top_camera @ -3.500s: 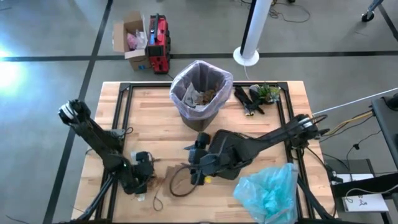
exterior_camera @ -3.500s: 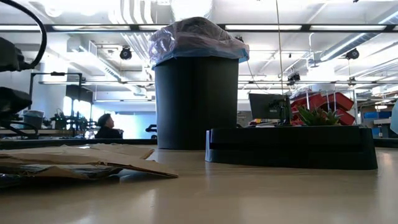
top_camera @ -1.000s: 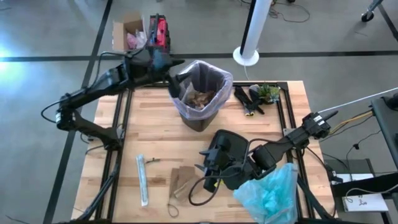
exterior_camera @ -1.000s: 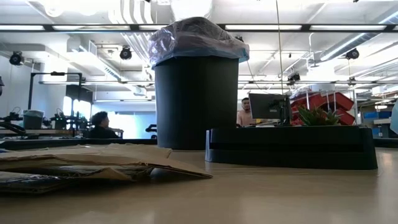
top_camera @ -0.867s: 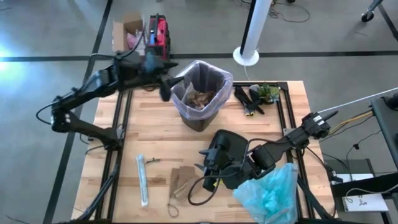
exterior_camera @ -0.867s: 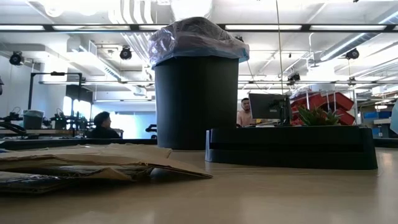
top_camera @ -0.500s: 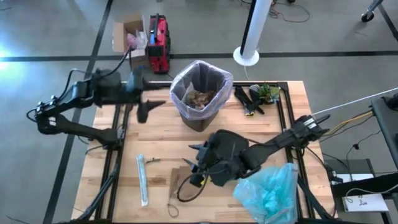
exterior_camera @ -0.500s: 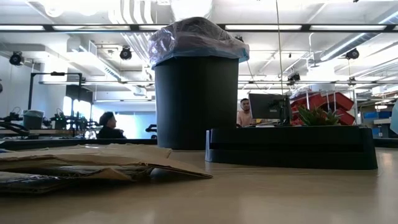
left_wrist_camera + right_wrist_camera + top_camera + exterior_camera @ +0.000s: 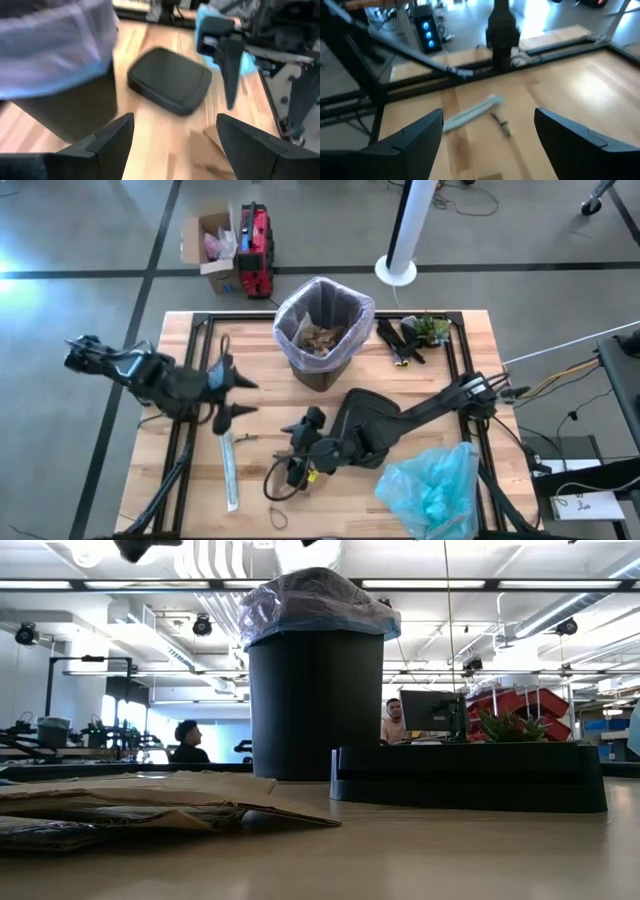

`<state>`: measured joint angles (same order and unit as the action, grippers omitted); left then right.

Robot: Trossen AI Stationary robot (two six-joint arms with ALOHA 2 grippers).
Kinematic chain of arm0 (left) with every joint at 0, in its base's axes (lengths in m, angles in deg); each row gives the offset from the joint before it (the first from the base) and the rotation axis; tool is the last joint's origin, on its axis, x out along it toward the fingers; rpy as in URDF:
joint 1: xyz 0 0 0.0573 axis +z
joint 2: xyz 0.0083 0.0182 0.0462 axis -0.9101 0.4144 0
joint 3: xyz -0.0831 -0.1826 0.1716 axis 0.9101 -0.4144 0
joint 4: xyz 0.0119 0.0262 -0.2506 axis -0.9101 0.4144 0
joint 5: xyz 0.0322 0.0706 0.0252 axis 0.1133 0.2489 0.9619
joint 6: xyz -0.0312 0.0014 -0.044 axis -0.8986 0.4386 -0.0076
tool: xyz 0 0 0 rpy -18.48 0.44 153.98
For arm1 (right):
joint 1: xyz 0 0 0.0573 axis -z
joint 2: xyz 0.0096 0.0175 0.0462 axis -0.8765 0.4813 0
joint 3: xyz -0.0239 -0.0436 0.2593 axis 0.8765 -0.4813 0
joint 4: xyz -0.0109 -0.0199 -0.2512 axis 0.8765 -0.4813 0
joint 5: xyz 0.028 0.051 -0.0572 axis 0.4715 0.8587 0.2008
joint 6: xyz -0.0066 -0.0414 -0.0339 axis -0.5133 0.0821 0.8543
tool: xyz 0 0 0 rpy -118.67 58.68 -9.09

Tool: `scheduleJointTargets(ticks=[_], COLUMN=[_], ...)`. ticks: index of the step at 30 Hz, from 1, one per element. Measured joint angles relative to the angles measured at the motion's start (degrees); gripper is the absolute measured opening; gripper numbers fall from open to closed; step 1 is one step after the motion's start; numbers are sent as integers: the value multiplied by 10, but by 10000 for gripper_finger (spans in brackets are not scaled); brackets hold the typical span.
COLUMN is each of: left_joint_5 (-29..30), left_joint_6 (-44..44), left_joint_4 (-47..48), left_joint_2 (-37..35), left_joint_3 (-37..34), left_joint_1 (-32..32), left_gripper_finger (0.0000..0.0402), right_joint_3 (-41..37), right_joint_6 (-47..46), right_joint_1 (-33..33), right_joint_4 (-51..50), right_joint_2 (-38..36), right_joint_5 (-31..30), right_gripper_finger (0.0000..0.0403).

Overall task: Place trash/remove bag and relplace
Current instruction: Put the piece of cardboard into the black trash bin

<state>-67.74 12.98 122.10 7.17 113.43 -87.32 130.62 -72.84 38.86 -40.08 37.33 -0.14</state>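
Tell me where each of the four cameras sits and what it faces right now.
High view: overhead, straight down on the table; both arms, left gripper, right gripper.
Low view: table-top height, facing the bin; no gripper clearly shown.
Left wrist view: past its open fingers toward the bin and a black pad.
Right wrist view: past its open fingers over a long wrapper.
Shared: the bin, in three views.

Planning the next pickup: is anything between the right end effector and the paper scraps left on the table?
Nothing visible does. The right end effector hangs open directly over the brown paper; the white strip lies apart, unobstructed.
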Motion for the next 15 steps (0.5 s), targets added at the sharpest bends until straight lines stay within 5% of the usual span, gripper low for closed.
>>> scheduleJointTargets(ticks=[4,15], left_joint_5=[9,7], left_joint_6=[-30,-96], left_joint_4=[-13,-154], left_joint_2=[17,73], left_joint_3=[-39,-148], left_joint_1=[-38,-81], left_gripper_finger=[270,258], right_joint_3=[0,0], right_joint_6=[49,126], right_joint_1=[-1,-2], right_joint_4=[-4,-11], right_joint_2=[16,94], right_joint_5=[12,171], right_gripper_finger=[331,343])
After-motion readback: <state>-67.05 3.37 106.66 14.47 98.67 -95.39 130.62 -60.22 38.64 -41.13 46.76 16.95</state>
